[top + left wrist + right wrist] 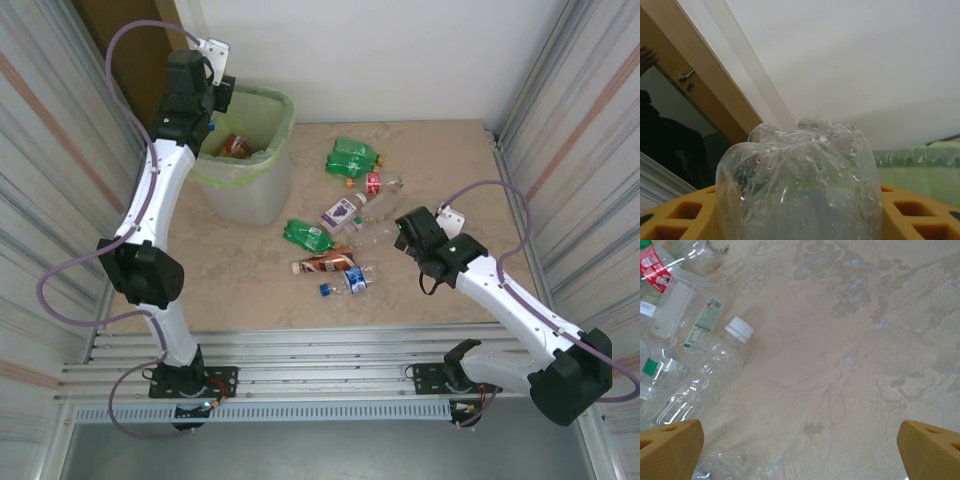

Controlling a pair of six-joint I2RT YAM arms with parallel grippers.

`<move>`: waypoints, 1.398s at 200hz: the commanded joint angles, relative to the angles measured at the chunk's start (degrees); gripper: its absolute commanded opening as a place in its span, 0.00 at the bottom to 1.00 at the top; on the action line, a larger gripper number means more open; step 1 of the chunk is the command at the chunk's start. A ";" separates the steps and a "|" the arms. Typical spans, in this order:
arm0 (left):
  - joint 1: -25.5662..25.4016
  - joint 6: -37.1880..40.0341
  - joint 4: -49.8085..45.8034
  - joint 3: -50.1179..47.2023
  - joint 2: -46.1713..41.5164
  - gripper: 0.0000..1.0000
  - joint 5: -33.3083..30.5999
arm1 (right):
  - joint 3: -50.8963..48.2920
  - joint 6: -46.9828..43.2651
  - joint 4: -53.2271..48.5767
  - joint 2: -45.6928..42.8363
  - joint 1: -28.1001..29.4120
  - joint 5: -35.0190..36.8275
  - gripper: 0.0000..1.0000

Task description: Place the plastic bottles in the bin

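Note:
My left gripper [220, 96] hangs over the far left rim of the bin [281, 128], a whitish bin with a light green liner. In the left wrist view this gripper [800, 212] is shut on a clear crushed bottle [800, 170] that stands between its yellow fingers [680, 212]. A red-labelled bottle [236, 147] lies inside the bin. Several plastic bottles lie mid-table: green ones [352, 157] [308, 235], a purple-labelled one [342, 212] and a brown one [322, 264]. My right gripper [408, 232] [800, 450] is open over bare table just right of them, beside a clear white-capped bottle [715, 367].
The bin's green liner [920, 155] shows just beyond the held bottle. Corrugated walls [580, 120] close in both sides of the table. A metal rail [320, 355] runs along the near edge. Bare tabletop [450, 160] lies right of the bottles.

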 commanded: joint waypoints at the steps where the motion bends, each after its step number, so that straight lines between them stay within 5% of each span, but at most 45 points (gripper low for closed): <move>1: 0.61 3.90 -2.19 -0.18 -0.26 0.37 -0.76 | 1.65 1.76 -1.21 0.54 0.49 1.52 0.98; 64: 0.79 5.57 -4.96 -3.11 0.90 0.51 -1.12 | 2.02 1.31 -0.44 1.84 0.79 1.27 0.98; 115: 0.80 4.84 -7.26 -0.74 1.10 0.87 -0.81 | 1.82 1.14 -0.64 1.29 0.75 1.52 0.98; 212: -0.45 -2.92 -8.66 -1.85 -8.03 0.91 4.97 | 1.59 0.87 -0.96 0.53 0.88 2.08 0.98; 279: -8.94 -10.25 -7.73 -9.53 -20.45 0.97 4.49 | 2.03 -0.94 -3.83 -2.79 -0.49 4.95 0.98</move>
